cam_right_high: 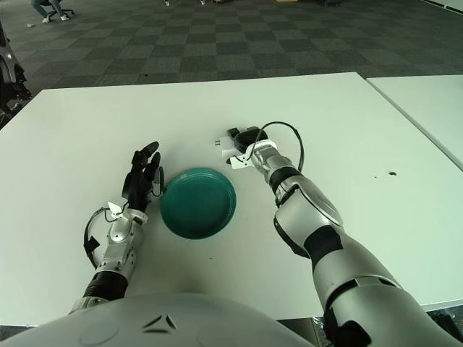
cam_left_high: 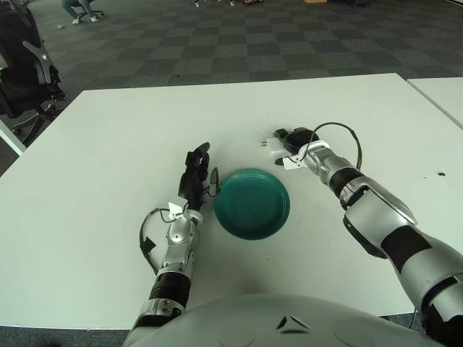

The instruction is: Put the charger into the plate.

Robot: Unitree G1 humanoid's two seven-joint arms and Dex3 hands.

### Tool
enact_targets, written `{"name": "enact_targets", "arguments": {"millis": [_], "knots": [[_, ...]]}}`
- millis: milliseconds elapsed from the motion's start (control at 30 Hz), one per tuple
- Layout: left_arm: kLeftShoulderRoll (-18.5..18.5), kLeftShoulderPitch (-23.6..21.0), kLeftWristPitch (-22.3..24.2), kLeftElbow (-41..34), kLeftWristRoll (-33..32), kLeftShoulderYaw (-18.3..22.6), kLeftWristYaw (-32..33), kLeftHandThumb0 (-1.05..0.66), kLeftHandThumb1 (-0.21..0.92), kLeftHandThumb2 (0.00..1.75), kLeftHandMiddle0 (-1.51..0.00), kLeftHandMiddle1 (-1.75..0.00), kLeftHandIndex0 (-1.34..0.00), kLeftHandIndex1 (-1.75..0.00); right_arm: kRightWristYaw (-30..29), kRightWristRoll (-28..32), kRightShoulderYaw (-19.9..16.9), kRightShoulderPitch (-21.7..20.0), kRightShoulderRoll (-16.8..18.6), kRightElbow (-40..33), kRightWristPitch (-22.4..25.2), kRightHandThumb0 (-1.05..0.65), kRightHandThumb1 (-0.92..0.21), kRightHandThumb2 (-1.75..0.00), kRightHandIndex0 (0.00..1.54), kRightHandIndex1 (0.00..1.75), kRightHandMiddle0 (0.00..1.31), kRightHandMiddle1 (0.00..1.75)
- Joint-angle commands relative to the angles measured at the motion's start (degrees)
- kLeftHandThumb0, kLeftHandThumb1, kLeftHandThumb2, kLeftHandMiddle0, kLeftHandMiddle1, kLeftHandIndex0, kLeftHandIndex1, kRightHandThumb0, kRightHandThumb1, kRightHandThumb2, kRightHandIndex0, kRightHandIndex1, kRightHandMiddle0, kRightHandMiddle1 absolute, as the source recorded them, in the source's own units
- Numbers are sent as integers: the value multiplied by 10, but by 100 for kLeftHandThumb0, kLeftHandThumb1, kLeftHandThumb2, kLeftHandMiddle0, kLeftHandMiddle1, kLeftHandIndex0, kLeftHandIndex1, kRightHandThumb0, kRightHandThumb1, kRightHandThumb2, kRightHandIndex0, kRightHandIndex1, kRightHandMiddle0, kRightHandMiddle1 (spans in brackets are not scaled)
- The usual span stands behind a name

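The teal plate [cam_left_high: 252,203] sits on the white table [cam_left_high: 108,166], near the front middle. The small white charger [cam_left_high: 272,142] with its prongs pointing left lies on the table just behind and to the right of the plate. My right hand [cam_left_high: 293,139] is at the charger, its dark fingers starting to close over the charger's right end, low on the table top. My left hand [cam_left_high: 197,170] shows just left of the plate, fingers spread and pointing away, holding nothing.
A black cable loop [cam_left_high: 341,134] arches over my right wrist. A small dark mark [cam_left_high: 440,174] is on the table at the right. A second white table [cam_left_high: 443,92] stands at the far right. A black office chair [cam_left_high: 22,69] stands off the left edge.
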Motion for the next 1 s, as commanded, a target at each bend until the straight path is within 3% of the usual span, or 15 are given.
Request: {"name": "enact_targets", "arguments": {"millis": [0, 133, 367, 433, 600, 967], "knots": [[-46, 66, -7, 73, -16, 2, 10, -85, 92, 84, -24, 0, 0, -68, 26, -29, 30, -1, -14, 16, -17, -73, -92, -57, 46, 153, 3, 149], [-47, 67, -9, 71, -13, -1, 17, -85, 92, 83, -24, 0, 0, -69, 37, -53, 57, -10, -26, 20, -32, -69, -92, -56, 54, 170, 10, 167], [-52, 66, -5, 69, -12, -6, 28, -83, 92, 83, -23, 0, 0, -70, 57, -73, 84, -12, -38, 28, -43, -64, -92, -54, 61, 174, 27, 174], [-53, 67, -8, 68, -12, -7, 30, -82, 92, 83, -23, 0, 0, -72, 67, -74, 88, -13, -40, 29, -44, -49, -80, -69, 62, 174, 30, 174], [-57, 68, -14, 67, -11, -11, 37, -81, 92, 83, -23, 0, 0, -72, 80, -76, 94, -12, -46, 31, -44, -41, -67, -85, 66, 175, 36, 175], [-62, 70, -24, 67, -25, -4, 49, -80, 92, 81, -25, -1, 0, -73, 78, -69, 97, -4, -52, 32, -36, -42, -55, -102, 77, 175, 44, 175]]}}
